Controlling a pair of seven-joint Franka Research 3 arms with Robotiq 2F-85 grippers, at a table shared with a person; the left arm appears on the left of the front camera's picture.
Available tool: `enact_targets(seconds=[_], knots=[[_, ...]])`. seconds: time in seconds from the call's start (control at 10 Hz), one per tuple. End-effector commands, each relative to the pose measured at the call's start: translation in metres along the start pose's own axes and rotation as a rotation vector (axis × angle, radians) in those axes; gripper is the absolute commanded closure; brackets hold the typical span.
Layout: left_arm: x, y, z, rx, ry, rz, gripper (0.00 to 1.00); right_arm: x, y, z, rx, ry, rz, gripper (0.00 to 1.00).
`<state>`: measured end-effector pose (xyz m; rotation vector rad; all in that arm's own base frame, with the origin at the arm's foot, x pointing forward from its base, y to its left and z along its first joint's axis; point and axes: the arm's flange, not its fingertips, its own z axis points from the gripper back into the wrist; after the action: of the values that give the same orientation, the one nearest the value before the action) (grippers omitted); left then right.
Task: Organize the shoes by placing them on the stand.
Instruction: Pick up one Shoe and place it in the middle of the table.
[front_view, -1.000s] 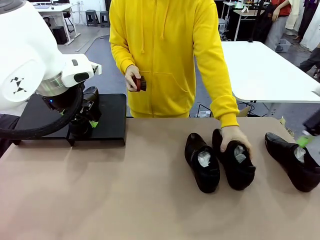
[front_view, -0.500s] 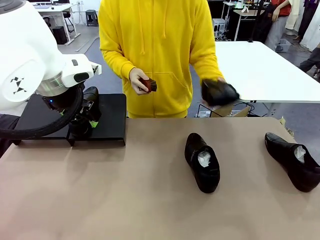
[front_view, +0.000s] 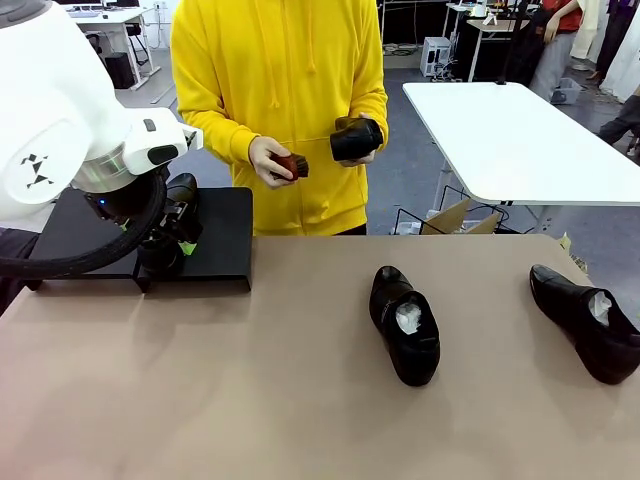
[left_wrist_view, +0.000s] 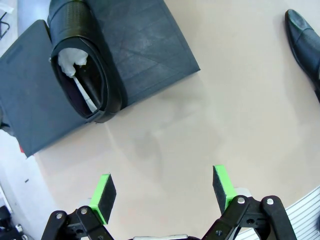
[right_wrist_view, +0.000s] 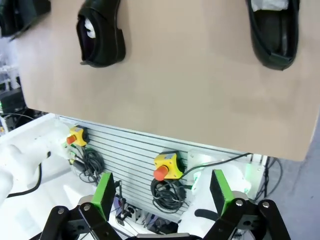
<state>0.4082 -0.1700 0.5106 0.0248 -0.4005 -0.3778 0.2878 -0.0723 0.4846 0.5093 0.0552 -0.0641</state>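
Sitting on the stand (left_wrist_view: 150, 45), one shoe (left_wrist_view: 92, 67) holds apparent paper stuffing (left_wrist_view: 70, 61)

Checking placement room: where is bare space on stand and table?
Stand: bare beside its one shoe. Table: open between stand and middle shoe, and from there to the right shoe. Tightest by the left gripper at the stand.

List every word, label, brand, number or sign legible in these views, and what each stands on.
No words or numbers are legible anywhere.
Small black angular emblem, without letters: on the white robot arm.
Glossy black leather dress shoes, matte black flat-topped stand, person's yellow hooded top: no print visible.
Yellow emergency-stop boxes with red buttons: any lettering too small to read.
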Motion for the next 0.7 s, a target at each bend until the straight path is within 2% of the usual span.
enact_targets(seconds=[0.0,0.3,0.6], knots=[[-0.003,-0.001,-0.001,0.012,-0.002,0.012,0.0,0.032,0.009,-0.001,-0.129,0.009,-0.032,0.0],[-0.003,-0.001,-0.001,0.012,-0.002,0.012,0.0,0.105,0.006,-0.013,-0.22,-0.001,-0.034,0.0],[-0.003,-0.001,-0.001,0.012,-0.002,0.012,0.0,0.152,0.016,-0.069,-0.422,-0.025,-0.045,0.0]])
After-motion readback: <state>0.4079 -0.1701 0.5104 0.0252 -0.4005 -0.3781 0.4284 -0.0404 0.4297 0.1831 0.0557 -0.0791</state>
